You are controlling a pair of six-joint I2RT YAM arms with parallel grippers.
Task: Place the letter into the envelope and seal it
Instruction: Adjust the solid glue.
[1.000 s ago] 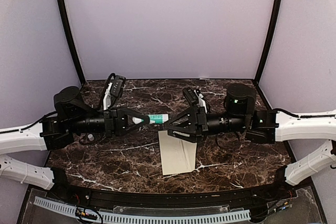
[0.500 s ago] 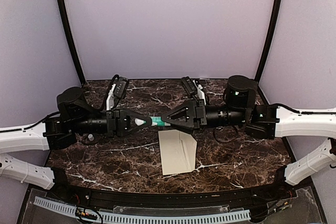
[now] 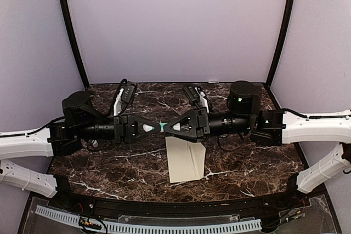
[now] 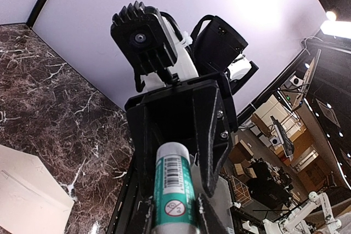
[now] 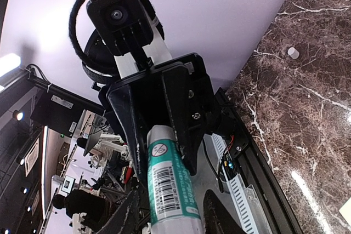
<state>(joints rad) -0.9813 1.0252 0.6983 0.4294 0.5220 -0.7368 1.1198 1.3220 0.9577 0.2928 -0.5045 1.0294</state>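
the thin, limp envelope [image 3: 185,160], likely best pinched by an edge, lay flat on the marble table [image 3: 98,163] at 4 to 5 o'clock of the left gripper [image 3: 157,127], clamped on the glue stick [image 3: 163,126], whose free end the right gripper [image 3: 169,127], over the envelope a second earlier, now flanked with narrowing fingers, grip unclear.
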